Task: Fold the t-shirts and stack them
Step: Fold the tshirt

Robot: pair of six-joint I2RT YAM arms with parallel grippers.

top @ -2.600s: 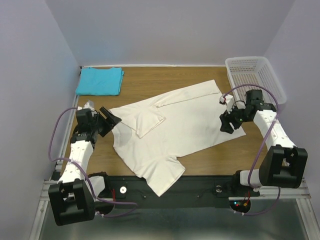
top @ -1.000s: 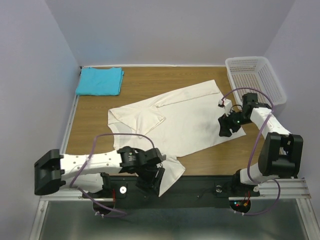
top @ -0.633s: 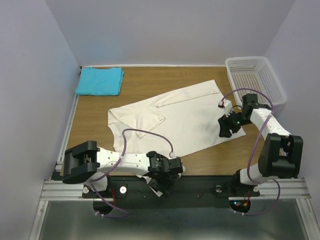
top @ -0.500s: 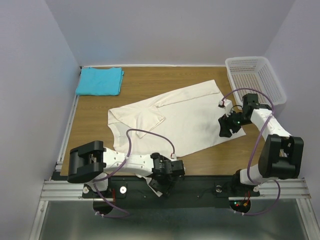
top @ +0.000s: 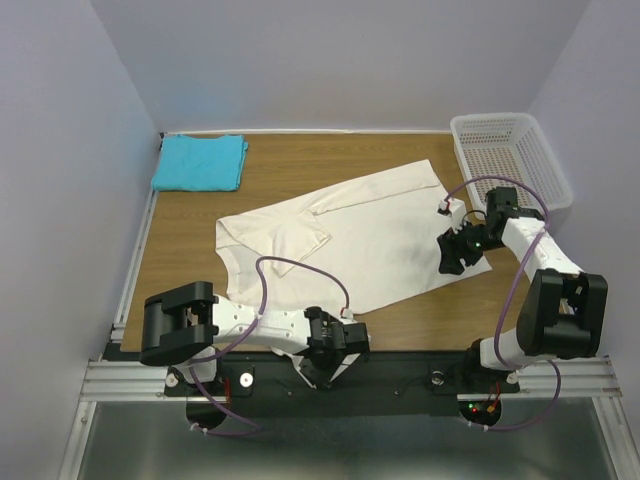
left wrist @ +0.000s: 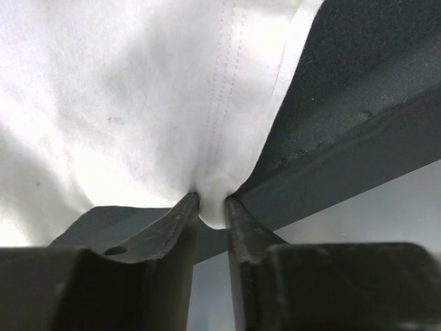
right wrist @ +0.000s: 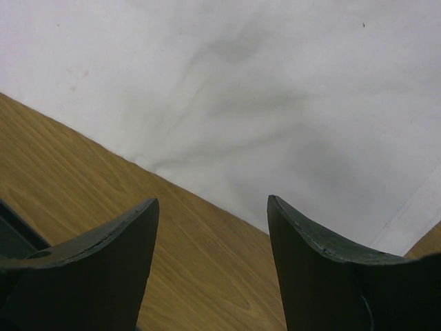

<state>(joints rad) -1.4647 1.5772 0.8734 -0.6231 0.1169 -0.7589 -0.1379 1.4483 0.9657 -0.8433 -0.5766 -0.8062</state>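
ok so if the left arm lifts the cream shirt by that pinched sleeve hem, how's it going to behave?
Likely floppy: the cream t-shirt lies flat with soft creases, and its hem bunches between the fingers of the left gripper. It would probably drape and trail rather than lift whole. The pinch may slip, since only the hem edge is caught.

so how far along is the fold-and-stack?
Done: turquoise shirt lies folded in the far-left corner. In hand: left tool pinches the cream shirt at its near edge; right tool hangs open over its right side. Left: cream shirt is spread out, unfolded, nothing stacked.
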